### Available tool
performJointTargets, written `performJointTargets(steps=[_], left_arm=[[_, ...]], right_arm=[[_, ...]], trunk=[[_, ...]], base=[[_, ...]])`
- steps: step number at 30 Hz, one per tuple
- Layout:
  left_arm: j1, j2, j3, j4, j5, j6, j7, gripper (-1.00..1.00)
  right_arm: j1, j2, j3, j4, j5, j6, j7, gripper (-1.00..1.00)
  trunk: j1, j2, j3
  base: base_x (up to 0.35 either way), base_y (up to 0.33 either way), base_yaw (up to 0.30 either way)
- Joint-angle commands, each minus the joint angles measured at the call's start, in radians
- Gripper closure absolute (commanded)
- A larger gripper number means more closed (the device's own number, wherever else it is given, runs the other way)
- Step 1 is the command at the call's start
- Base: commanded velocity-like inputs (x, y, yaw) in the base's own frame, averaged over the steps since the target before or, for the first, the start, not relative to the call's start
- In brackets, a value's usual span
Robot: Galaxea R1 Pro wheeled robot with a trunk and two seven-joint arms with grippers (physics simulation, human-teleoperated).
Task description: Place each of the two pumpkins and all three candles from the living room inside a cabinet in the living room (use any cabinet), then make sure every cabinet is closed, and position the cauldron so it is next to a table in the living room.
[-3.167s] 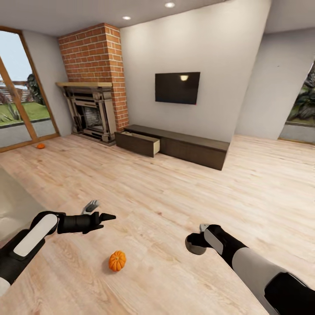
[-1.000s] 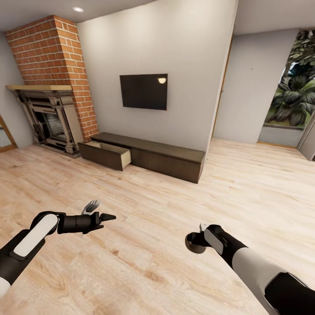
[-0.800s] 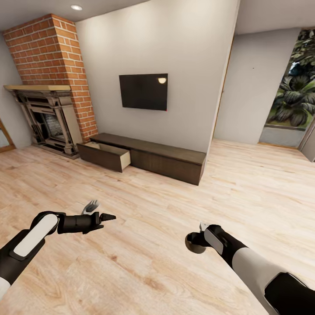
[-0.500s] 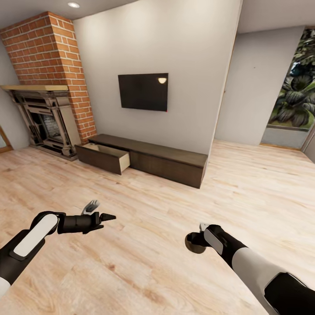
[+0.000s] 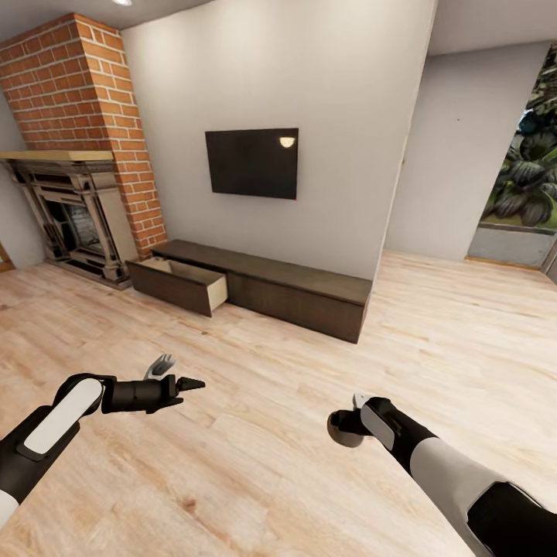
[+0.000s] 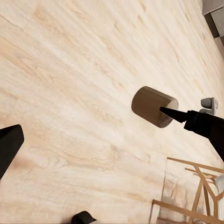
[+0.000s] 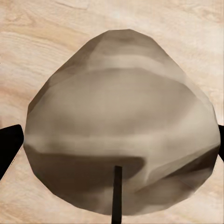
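Across the floor: cabinet against the wall, one drawer out.
Right hand: closed round a brownish candle.
Left hand: fingers spread, empty.
Progress: candle not yet stowed; drawer unshut.

Floor: pale blond wood-grain planks. Cabinet: dark brown, open drawer pale wood inside. Chimney: red-orange brick with light mortar. Wall screen: black. Held object: dull grey-brown. Arms: black and white.
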Motion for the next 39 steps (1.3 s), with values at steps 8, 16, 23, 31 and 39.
performJointTargets(steps=[8,16,23,31,39], left_arm=[[-0.001,0.001,-0.002,0.001,-0.007,0.001,-0.008,-1.0],[-0.001,0.001,-0.002,0.001,-0.007,0.001,-0.008,-1.0],[-0.001,0.001,-0.001,0.001,-0.007,0.001,-0.008,-1.0],[-0.001,0.001,-0.001,0.002,-0.008,0.001,-0.007,-1.0],[-0.001,0.0,-0.002,0.002,-0.008,0.0,-0.007,-1.0]], right_arm=[[-0.001,-0.001,0.008,-0.003,-0.013,-0.005,-0.01,1.0],[-0.001,-0.001,0.008,-0.003,-0.013,-0.006,-0.01,1.0],[-0.001,-0.001,0.009,-0.003,-0.013,-0.006,-0.01,1.0],[-0.001,-0.001,0.009,-0.003,-0.013,-0.007,-0.01,1.0],[-0.001,-0.001,0.009,-0.003,-0.013,-0.007,-0.01,1.0]], trunk=[[0.001,-0.001,-0.001],[0.001,-0.001,-0.001],[0.001,-0.001,-0.001],[0.001,-0.001,-0.001],[0.001,-0.001,-0.001]], base=[[0.335,0.0,0.0],[0.335,0.0,0.15],[0.335,0.0,0.284],[0.335,0.0,0.289],[0.335,0.0,0.29]])
